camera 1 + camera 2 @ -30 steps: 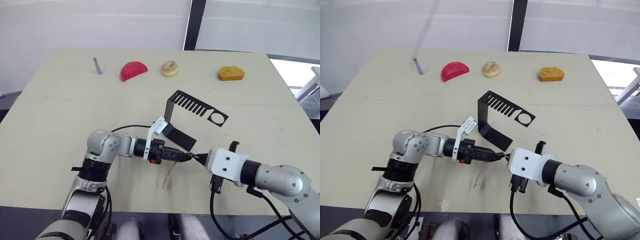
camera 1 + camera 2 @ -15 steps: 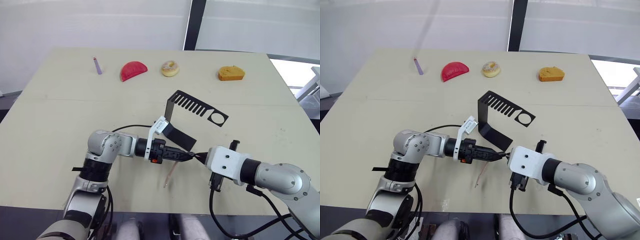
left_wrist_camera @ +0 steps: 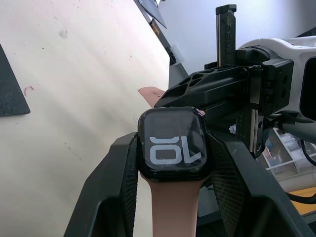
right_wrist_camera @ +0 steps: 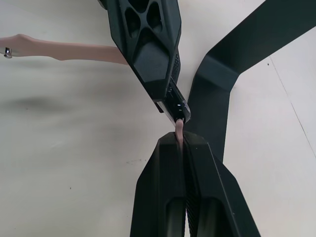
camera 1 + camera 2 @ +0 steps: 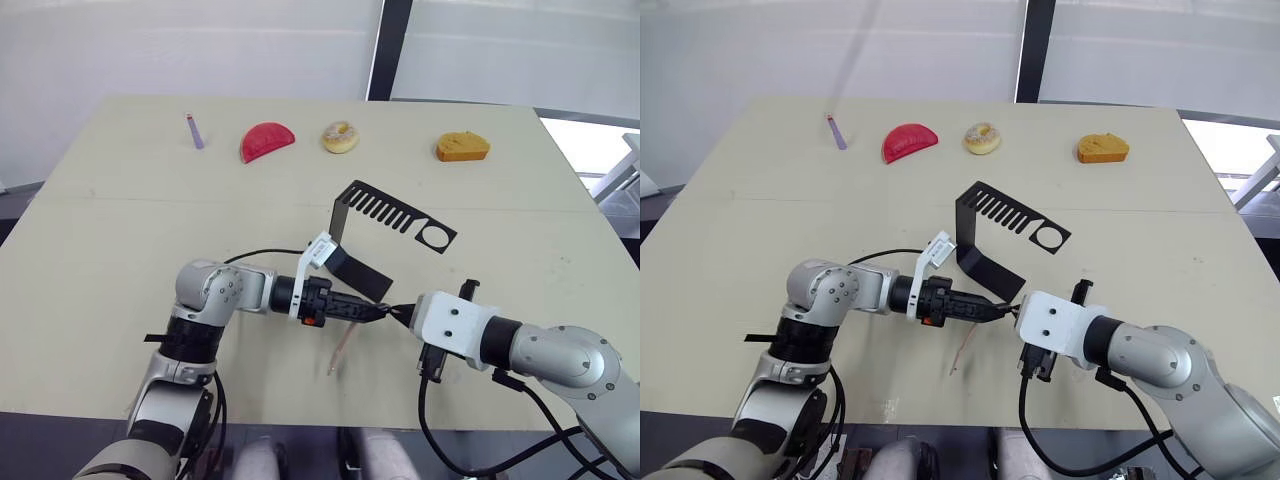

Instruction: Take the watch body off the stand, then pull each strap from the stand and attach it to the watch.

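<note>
My left gripper (image 3: pixel 170 163) is clamped on the small black rounded-square watch body (image 3: pixel 171 149), its dark screen and pale digits facing the wrist camera, one finger on each side of the case. A thin pale pink flexible strap (image 3: pixel 173 207) is already seated on the near end of the case and hangs down toward the table in front of the stand.

My right gripper (image 4: pixel 179 143) is pressed together on the tip of the second pale pink strap (image 4: pixel 178 129), pinching it edge-on and holding it up against the far end of the watch body. The two grippers meet nose to nose just in front of the black bent sheet-metal stand (image 5: pixel 392 212), close to the near edge of its flat base.

The stand itself carries nothing now: the comb slots and the round ring hole in its top arm are bare. So I judge the watch is off, both straps have been pulled, and one strap is attached. What is left is sliding this second strap into its slot; I cannot tell from here whether it has started to engage.

Well beyond the stand, along the far edge of the pale beige table (image 5: pixel 110 230), lie a small purple stick (image 5: pixel 195 132), a red half-round piece (image 5: pixel 266 141), a frosted doughnut (image 5: pixel 340 137) and an orange-yellow chunk (image 5: pixel 462 147).
</note>
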Motion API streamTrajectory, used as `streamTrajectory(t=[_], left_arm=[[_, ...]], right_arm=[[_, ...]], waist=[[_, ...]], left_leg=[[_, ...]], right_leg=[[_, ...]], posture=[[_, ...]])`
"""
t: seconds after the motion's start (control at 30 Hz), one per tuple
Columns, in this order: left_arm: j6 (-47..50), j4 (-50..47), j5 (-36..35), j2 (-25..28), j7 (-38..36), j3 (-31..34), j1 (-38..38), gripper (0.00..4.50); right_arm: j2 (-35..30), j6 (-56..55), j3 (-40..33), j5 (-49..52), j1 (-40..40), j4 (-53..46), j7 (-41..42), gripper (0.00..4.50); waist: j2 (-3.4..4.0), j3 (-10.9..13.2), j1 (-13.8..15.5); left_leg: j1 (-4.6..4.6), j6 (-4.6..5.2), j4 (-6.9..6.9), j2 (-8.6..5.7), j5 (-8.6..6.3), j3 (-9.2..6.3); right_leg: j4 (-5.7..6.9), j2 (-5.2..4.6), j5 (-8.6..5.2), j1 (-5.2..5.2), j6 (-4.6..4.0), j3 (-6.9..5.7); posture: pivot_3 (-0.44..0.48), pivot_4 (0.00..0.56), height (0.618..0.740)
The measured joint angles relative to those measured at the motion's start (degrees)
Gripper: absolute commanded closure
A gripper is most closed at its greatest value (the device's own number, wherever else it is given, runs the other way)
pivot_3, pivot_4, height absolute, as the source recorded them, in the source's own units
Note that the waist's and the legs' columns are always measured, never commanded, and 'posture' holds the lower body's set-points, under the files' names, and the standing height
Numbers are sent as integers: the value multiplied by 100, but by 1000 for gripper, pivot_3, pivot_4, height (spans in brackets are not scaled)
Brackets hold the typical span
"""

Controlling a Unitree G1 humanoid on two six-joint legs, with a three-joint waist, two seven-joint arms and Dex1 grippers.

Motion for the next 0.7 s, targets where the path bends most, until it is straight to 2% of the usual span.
streamTrajectory(t=[0.7], left_arm=[[-1,0,-1,-18,14,20,-18,2898]], right_arm=[[38,114,7,4,-84,0,6,4500]], waist=[[0,0,0]], left_leg=[[-1,0,0,0,0,0]], right_leg=[[0,0,0,-1,0,0]], posture=[[0,150,737]])
